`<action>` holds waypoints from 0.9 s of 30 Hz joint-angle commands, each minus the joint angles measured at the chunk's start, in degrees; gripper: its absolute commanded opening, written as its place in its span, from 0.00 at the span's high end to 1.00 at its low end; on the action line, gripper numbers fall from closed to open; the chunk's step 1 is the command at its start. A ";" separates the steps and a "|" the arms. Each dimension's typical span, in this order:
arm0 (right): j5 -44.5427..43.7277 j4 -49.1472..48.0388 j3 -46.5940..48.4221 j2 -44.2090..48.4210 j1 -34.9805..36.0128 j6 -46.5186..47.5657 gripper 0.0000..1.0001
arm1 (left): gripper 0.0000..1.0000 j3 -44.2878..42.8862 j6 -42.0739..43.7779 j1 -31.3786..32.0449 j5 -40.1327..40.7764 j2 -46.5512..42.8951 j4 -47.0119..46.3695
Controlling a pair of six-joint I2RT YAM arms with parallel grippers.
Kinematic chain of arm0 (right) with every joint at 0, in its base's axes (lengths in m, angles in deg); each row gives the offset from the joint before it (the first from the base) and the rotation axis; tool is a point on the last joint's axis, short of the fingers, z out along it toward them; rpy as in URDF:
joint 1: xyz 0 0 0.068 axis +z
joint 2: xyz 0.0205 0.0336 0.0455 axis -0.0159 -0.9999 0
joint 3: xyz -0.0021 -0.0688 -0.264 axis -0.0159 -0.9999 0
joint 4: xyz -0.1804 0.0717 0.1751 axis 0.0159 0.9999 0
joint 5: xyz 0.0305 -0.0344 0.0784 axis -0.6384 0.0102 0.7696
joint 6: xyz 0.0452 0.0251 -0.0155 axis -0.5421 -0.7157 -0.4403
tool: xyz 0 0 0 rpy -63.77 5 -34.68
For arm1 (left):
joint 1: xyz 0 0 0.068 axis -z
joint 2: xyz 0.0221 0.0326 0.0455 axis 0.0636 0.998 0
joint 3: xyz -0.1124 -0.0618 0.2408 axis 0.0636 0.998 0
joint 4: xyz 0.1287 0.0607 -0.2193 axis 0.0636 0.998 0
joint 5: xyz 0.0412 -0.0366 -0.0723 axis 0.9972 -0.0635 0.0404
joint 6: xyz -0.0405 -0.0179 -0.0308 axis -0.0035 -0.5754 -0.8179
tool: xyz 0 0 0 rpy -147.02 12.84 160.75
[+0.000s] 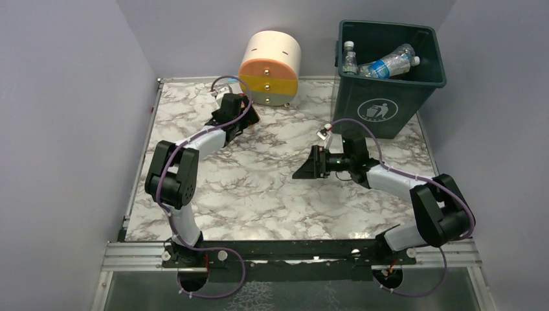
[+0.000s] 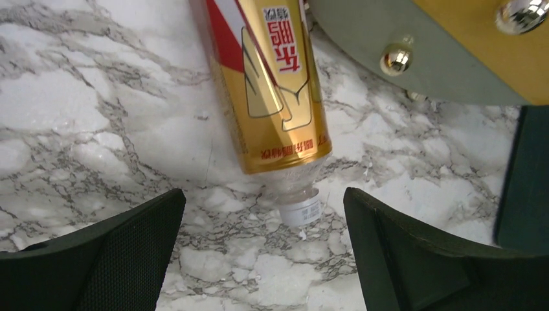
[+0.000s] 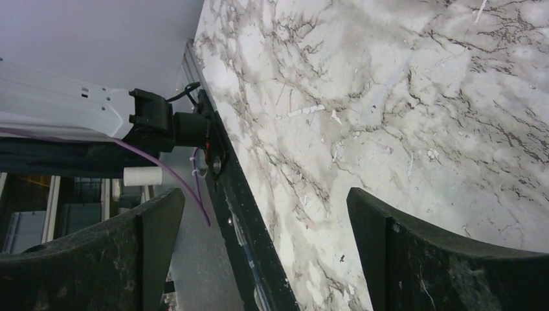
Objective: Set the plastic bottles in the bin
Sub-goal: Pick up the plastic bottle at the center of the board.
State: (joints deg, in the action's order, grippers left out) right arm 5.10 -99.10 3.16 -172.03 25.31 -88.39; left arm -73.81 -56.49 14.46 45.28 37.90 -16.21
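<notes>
in the bin (image 1: 388,107): two plastic bottles (image 1: 388,65) visible. on the tabletop (image 2: 78,97): one gold-label bottle (image 2: 272,97) lying beside the drawer unit (image 2: 479,39), cap toward the left gripper (image 2: 262,207), spread wide, empty. right gripper (image 3: 265,201) likewise.

Tabletop (image 1: 259,188): white marble pattern with grey veining, fills the centre of the overhead view. Round drawer unit (image 1: 268,67): cream, orange and grey bands, located at the tabletop's rear edge, upper centre. Metallic knobs (image 2: 397,59) are visible on its grey and orange bands. Plain lavender walls (image 1: 58,129) enclose three sides.
</notes>
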 commanded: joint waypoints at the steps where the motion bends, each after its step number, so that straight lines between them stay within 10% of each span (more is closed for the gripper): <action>1: 0.13 0.03 2.12 -0.93 0.34 0.16 0.01 | 0.01 -3.90 1.67 -0.18 3.23 2.14 2.04; 27: -0.79 -3.13 2.97 -4.97 1.08 -0.34 0.01 | 0.01 -16.58 4.43 -0.27 5.57 11.59 8.80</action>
State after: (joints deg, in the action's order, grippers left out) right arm 4.46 -99.50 4.71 -176.36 25.99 -88.47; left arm -86.33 -54.74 14.46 47.92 47.03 -10.65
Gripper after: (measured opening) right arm 0.994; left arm 0.991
